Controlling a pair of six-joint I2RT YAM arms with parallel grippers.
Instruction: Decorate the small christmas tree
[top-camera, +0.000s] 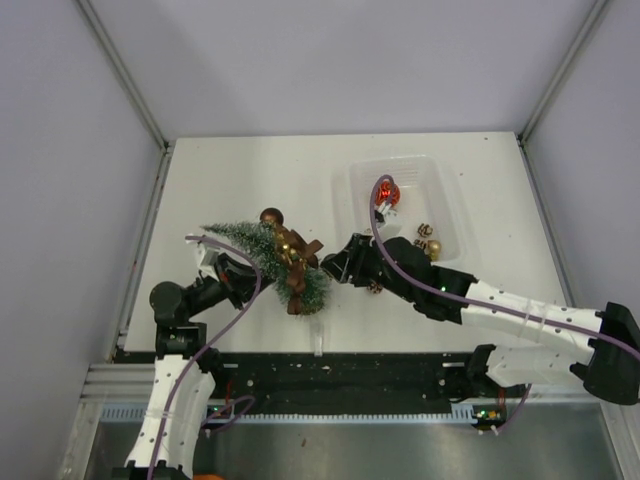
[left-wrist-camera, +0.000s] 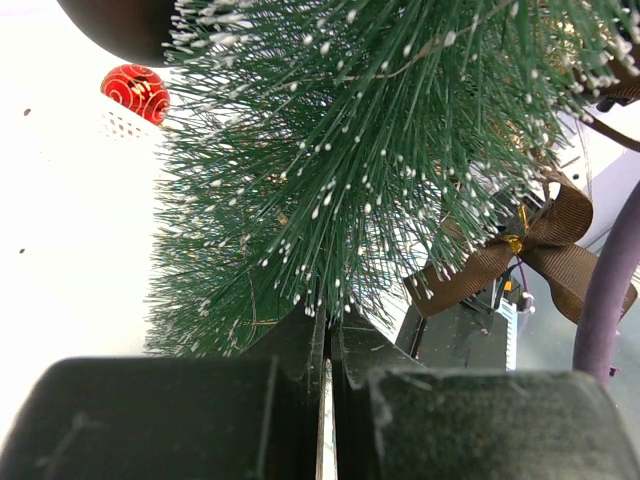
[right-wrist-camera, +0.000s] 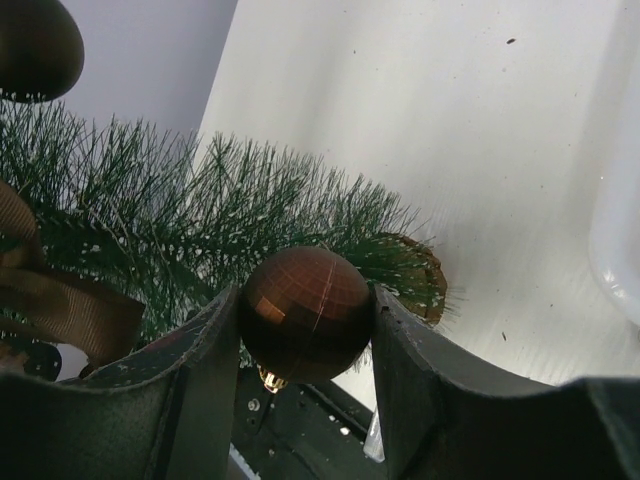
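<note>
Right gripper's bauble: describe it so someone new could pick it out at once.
Above the white table, find the green tree. By its wooden base, the right gripper pinches a bauble: bronze-brown and faceted, unlike the red one and gold ones in the tray.

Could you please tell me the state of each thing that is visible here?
Tree: held tilted in the air, brown bow and baubles already on it.
Left tool: shut, right at the tree's bristles.
Right tool: closed on a brown bauble.
Tray: holds a red bauble and gold baubles.
</note>
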